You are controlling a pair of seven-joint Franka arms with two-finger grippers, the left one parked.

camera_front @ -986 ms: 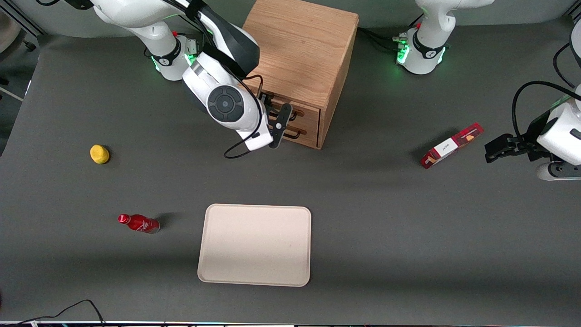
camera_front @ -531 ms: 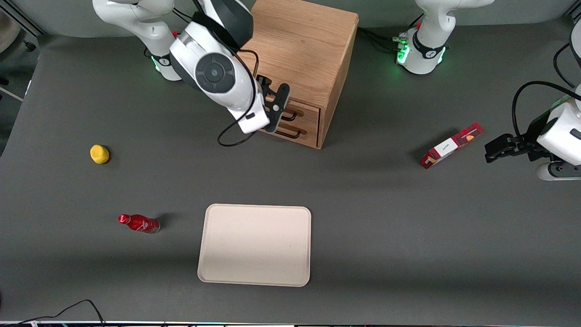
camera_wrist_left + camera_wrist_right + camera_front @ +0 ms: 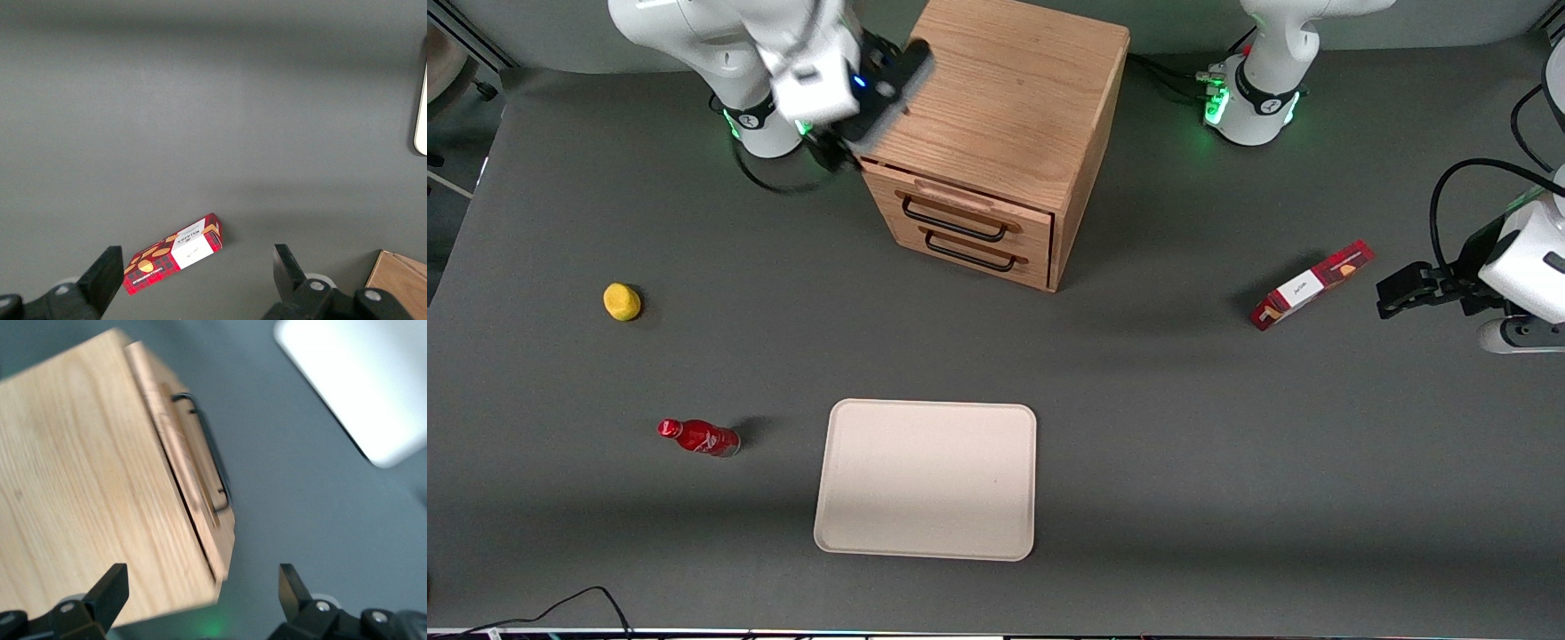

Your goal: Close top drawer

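Drawer (image 3: 959, 206) front sits nearly flush in cabinet (image 3: 1009, 98); gripper (image 3: 876, 111), fingers spread, is held above its corner; retreat is best made straight upward.

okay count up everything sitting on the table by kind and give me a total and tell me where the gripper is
Cabinet with top drawer: 1
Tray: 1
Red bottle: 1
Yellow lemon: 1
Red snack box: 1
Total: 5
The gripper is open, above the cabinet's top edge.

Cabinet (image 3: 1005, 98): oak-grain wood, matt. Top drawer (image 3: 960, 206): same wood, thin black wire pull. Table (image 3: 1183, 444): dark grey, matt. Tray (image 3: 927, 480): cream, smooth. Gripper (image 3: 876, 107): black, above cabinet's edge.
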